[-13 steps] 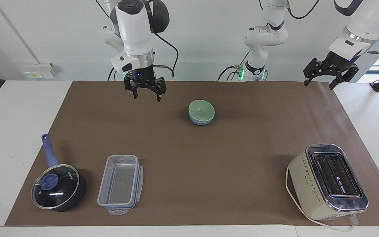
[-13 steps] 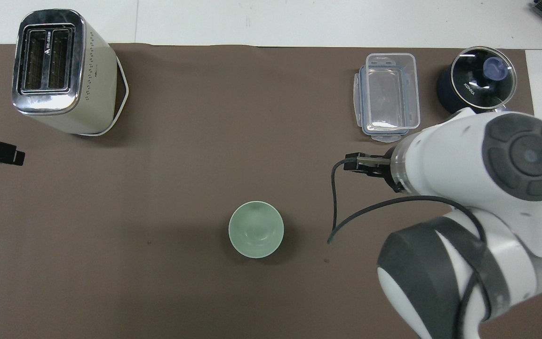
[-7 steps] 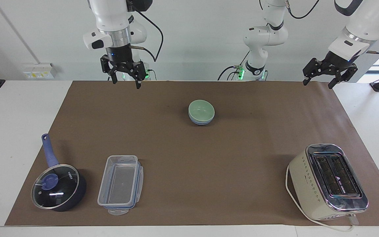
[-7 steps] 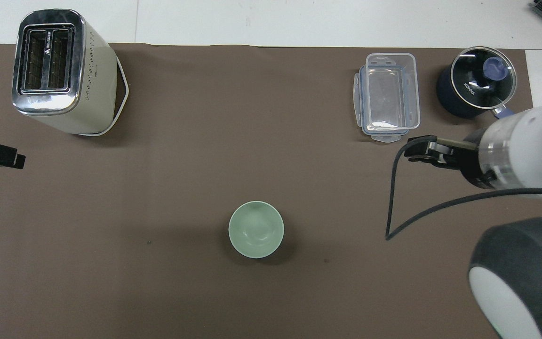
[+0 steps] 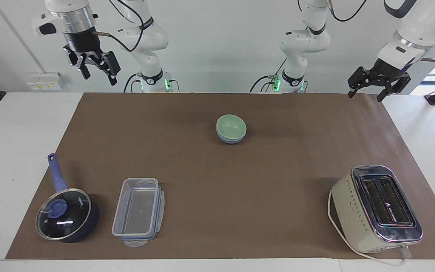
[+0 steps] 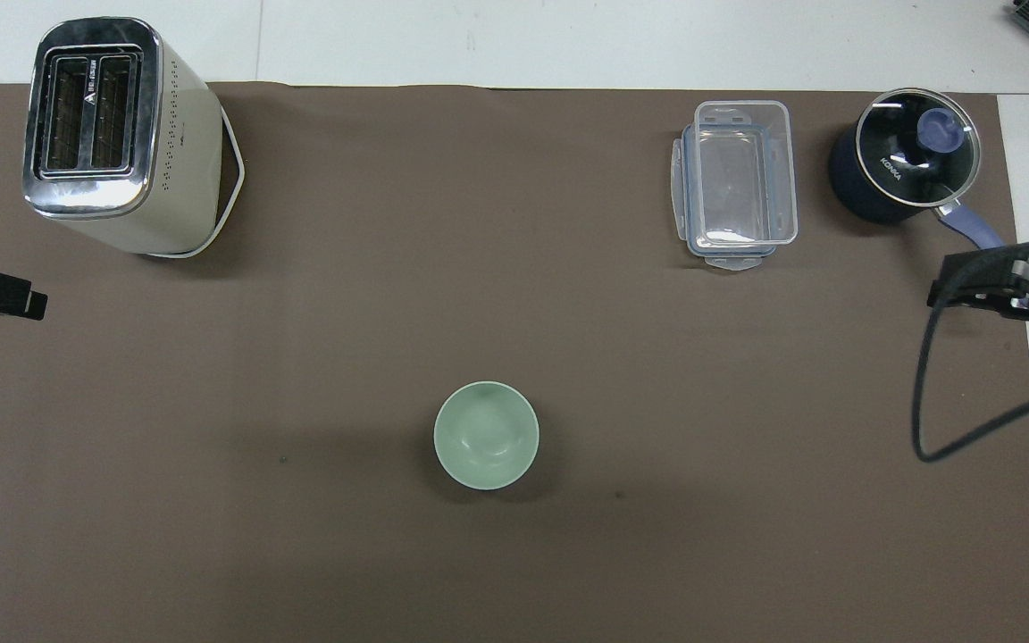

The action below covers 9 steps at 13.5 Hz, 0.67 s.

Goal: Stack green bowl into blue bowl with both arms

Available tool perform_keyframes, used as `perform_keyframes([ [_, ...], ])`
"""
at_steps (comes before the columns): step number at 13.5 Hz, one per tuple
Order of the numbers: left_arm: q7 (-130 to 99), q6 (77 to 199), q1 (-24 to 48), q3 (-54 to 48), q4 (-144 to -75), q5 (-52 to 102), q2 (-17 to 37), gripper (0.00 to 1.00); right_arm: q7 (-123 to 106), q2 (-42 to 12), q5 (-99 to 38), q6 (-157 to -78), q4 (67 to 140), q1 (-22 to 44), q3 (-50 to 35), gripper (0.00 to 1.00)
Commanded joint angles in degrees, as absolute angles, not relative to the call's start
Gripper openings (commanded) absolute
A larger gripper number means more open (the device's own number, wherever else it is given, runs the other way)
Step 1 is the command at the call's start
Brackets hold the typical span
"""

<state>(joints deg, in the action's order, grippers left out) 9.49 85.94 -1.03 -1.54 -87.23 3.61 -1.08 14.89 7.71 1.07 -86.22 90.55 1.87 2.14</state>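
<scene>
Stacking looks complete: green bowl [image 5: 231, 125] sits nested in blue bowl [image 5: 231, 138] mid-mat, left gripper [image 5: 378, 87] and right gripper [image 5: 96, 68] raised, fingers wide, empty; you need only park both.

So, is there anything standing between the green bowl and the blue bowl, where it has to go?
Nothing visible does. The green bowl already sits nested in the blue bowl. The right gripper and the left gripper are both raised, open and empty, apart from the bowls.
</scene>
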Motion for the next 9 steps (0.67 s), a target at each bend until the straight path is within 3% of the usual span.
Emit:
perform_keyframes([
  [1, 8.79, 85.25, -1.32, -1.85, -86.22, 2.29, -1.05, 1.0, 8.44, 7.65, -2.62, -83.94, 90.35, 1.49, 4.91, 1.0],
  [9, 8.79, 85.25, -0.97, -1.93, -86.13, 1.32, -0.97, 1.0, 1.33, 8.26, 0.88, -84.73, 91.67, 2.64, 5.27, 1.0],
])
